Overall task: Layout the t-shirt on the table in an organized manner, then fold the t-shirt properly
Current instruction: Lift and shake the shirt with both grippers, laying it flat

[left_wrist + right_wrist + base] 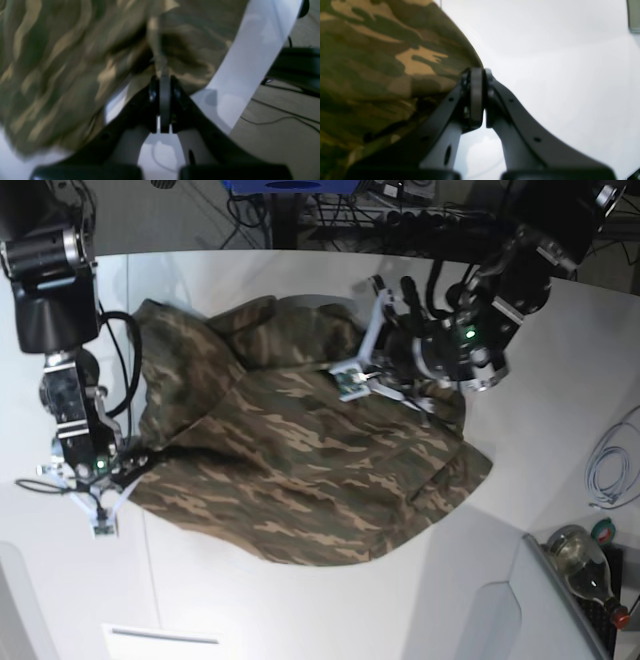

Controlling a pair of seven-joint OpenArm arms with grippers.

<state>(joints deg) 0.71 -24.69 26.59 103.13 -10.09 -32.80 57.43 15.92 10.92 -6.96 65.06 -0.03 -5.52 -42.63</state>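
Observation:
The camouflage t-shirt (300, 470) lies rumpled across the middle of the white table (300, 610), with folds bunched at its far side. My left gripper (347, 380) is over the shirt's far middle. In the left wrist view this gripper (163, 77) is shut on a raised ridge of the t-shirt (62, 62), beside the table's edge (252, 50). My right gripper (100, 525) is at the shirt's near left corner. In the right wrist view it (480, 71) is shut, and the t-shirt's (370, 62) edge runs into its fingertips over bare table (545, 62).
A coiled white cable (610, 465) and a glass bottle (580, 555) sit at the right edge. A white panel (160, 642) lies at the near edge. Dark gear and cables (400, 210) stand behind the table. Floor cables (275, 120) run past the table's edge.

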